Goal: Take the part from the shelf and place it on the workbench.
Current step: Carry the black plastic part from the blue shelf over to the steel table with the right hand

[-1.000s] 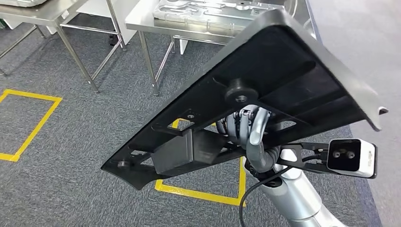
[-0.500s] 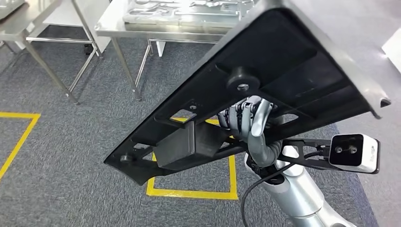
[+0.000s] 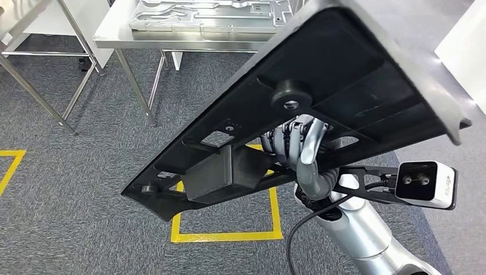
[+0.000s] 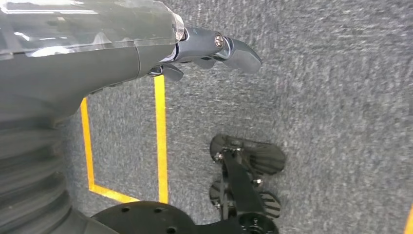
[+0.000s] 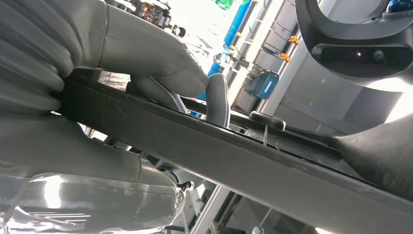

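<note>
1. I'm carrying the panel (image 3: 321, 86) tilted, right hand (image 3: 298, 146) fingers clamped on its underside rib; it's not on the workbench (image 3: 114, 37) yet.
2. Left hand (image 4: 214, 46) hanging, fingers apart.
3. One-handed grip risking slip; panel corner possibly clipping the workbench edge.

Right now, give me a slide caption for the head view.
Right hand carries the large black part toward a steel workbench across grey carpet.

An industrial workshop is shown. Grey carpet (image 3: 69, 189) is marked with yellow floor tape (image 3: 229, 235), and a machined metal plate (image 3: 206, 14) is laid on a stainless steel workbench (image 3: 114, 34).
</note>
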